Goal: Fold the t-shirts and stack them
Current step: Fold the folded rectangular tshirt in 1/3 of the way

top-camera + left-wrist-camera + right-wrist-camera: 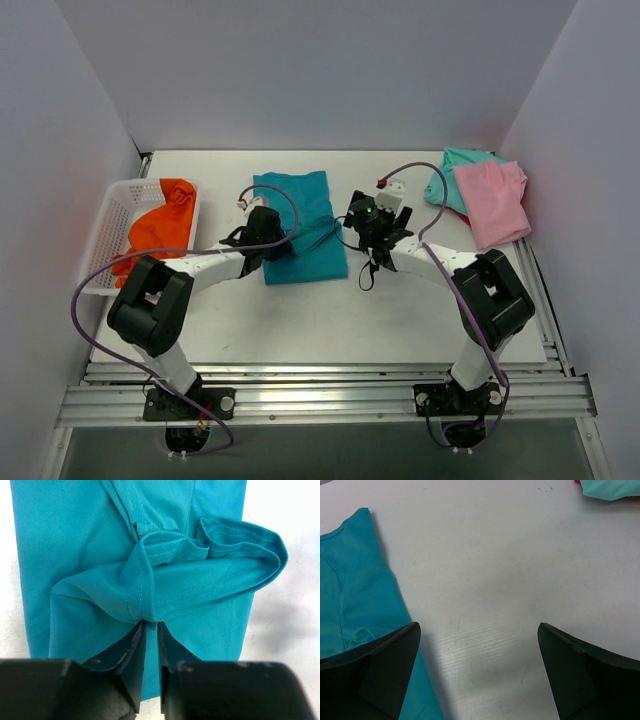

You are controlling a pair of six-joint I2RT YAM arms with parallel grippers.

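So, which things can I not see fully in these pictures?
Mint-green shirt: top view, mostly under the pink shirt; right wrist view, cut by the top edge.
Left gripper: top view, tips hidden by its own wrist.
Orange shirt and basket: top view, near end behind the left arm.

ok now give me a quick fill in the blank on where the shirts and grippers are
1. The left gripper pinches a fold of the teal shirt, while the right gripper, jaws apart over bare table, holds ___.
2. The orange shirt lies ___ the white basket.
3. Of the pink shirt and the mint-green shirt, the ___ one lies on top.

Missing words: nothing; in; pink
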